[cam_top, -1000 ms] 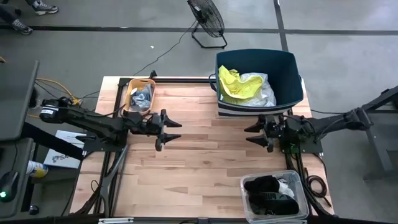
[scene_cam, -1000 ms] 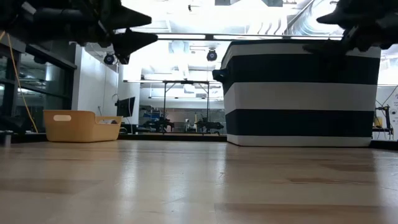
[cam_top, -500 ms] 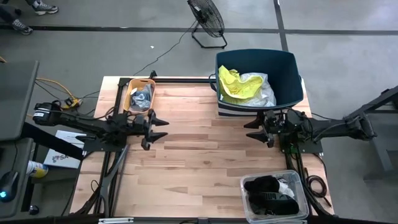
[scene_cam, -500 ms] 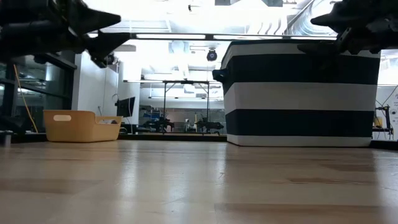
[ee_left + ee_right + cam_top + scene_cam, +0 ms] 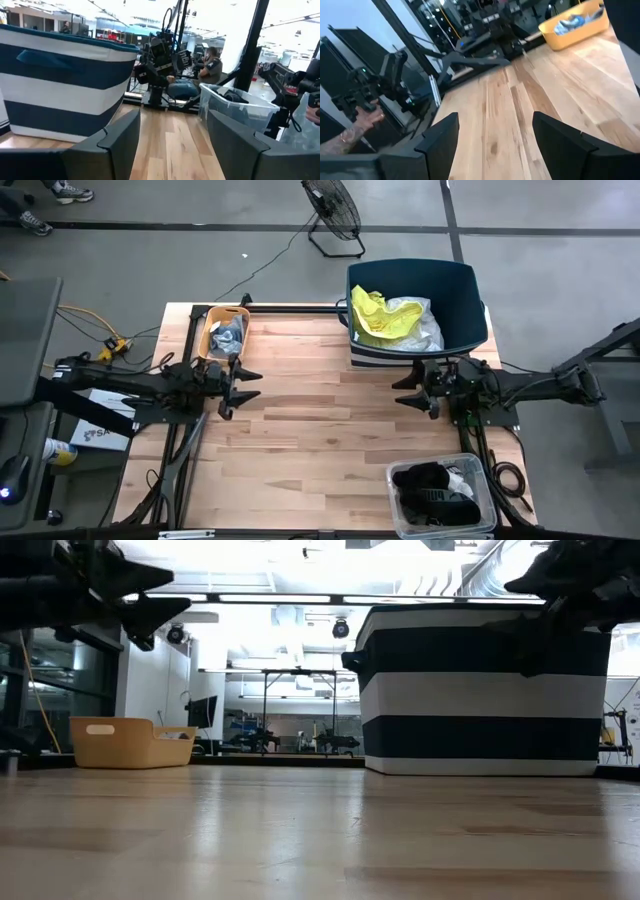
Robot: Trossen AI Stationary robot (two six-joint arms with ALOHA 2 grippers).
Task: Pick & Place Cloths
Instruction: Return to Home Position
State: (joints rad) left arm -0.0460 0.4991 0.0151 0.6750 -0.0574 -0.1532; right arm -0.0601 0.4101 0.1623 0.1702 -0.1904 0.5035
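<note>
A neon yellow cloth (image 5: 372,315) and a white cloth (image 5: 418,322) lie in the navy striped tub (image 5: 465,300) at the table's far right. A blue-grey cloth (image 5: 228,335) lies in the orange tray (image 5: 210,340) at the far left. Black and white cloths (image 5: 435,482) fill a clear bin (image 5: 400,515) at the near right. My left gripper (image 5: 253,385) is open and empty above the table's left part, pointing right. My right gripper (image 5: 400,390) is open and empty in front of the tub, pointing left.
Bare wooden tabletop (image 5: 320,430) lies between the two grippers. The tub also shows in the low view (image 5: 480,690) and in the left wrist view (image 5: 60,95). A floor fan (image 5: 335,210) stands beyond the table. A person (image 5: 207,67) sits behind the table.
My left gripper has drawn back toward the table's left edge, staying open and above the table. My right gripper has stayed nearly still, near the tub. No cloth has moved.
</note>
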